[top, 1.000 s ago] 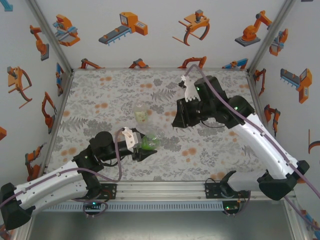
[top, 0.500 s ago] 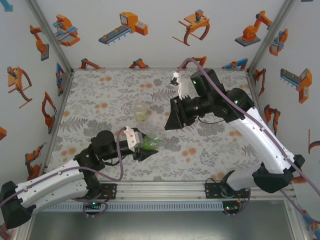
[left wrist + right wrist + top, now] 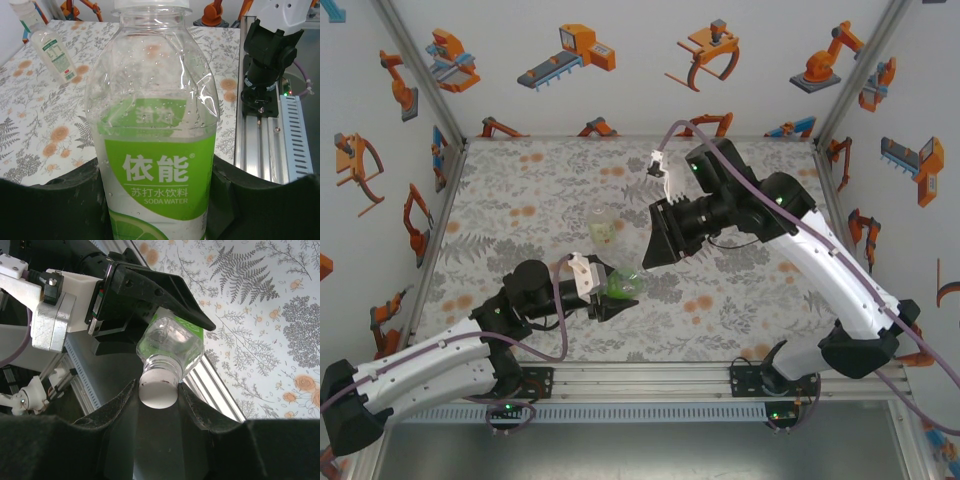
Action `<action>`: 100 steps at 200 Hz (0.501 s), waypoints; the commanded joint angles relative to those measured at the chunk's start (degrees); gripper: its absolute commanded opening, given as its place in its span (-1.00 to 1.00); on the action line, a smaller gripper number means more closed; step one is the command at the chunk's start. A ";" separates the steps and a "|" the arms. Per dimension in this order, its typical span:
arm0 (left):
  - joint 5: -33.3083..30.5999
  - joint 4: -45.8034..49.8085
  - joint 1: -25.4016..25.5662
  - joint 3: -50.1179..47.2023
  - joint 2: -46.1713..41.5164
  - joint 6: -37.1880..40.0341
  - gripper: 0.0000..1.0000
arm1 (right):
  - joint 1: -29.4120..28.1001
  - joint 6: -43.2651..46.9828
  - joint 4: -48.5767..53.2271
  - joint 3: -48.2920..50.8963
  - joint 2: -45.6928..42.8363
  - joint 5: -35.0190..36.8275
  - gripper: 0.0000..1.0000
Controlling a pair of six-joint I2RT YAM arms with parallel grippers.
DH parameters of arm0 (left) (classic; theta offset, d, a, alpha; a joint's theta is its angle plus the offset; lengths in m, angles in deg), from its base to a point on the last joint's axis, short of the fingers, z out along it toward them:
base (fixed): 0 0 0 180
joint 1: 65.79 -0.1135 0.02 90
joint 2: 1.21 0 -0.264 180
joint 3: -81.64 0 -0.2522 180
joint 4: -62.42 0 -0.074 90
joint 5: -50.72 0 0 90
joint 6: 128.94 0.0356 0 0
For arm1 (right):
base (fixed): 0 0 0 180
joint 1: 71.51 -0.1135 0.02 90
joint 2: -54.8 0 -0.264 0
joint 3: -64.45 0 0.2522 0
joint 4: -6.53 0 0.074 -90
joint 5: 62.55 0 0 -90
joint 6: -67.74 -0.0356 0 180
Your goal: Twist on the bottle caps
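Floral surface (image 3: 520, 200) in a sticker-walled booth. Left gripper (image 3: 608, 298) jaws are clamped on the green-label soda-water bottle (image 3: 157, 150), neck tilted toward the right arm, likely bracing it for capping. Right gripper (image 3: 648, 258) jaws pinch the white cap (image 3: 158, 393), which sits on the bottle mouth, centred between both jaws. A second bottle (image 3: 603, 231) stands just behind.
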 commanded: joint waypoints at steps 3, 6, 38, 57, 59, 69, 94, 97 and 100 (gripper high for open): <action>1.55 -3.53 0.11 1.28 0.24 -0.49 -1.00 | -0.89 -1.07 1.07 -1.42 0.33 -0.67 -0.58; 1.51 -3.58 0.12 1.28 0.24 -0.47 -1.00 | -0.90 -1.08 1.22 -1.46 0.33 -0.52 -0.58; 1.99 -3.63 0.12 1.51 0.75 -0.36 -1.00 | -1.31 0.01 3.61 -2.76 1.15 2.10 -0.58; 2.03 -3.60 0.12 1.69 1.17 -0.38 -1.00 | -2.07 0.99 4.82 -3.64 1.79 2.98 -0.58; 2.03 -3.61 0.12 1.69 1.17 -0.40 -1.00 | -2.11 1.10 4.87 -3.70 1.82 3.01 -0.58; 2.10 -3.91 0.12 1.80 1.44 -0.49 -1.00 | -2.49 1.62 5.44 -3.96 2.08 3.25 -0.58; 2.14 -3.88 0.07 1.98 1.90 -0.69 -1.00 | -2.91 2.57 5.74 -4.10 2.18 3.27 -0.58; 2.12 -3.98 0.07 1.98 1.97 -0.68 -1.00 | -2.93 2.72 5.77 -4.14 2.18 3.23 -0.58; 2.08 -3.95 0.11 1.98 1.95 -0.77 -1.00 | -3.03 2.84 5.74 -4.14 2.19 3.18 -0.58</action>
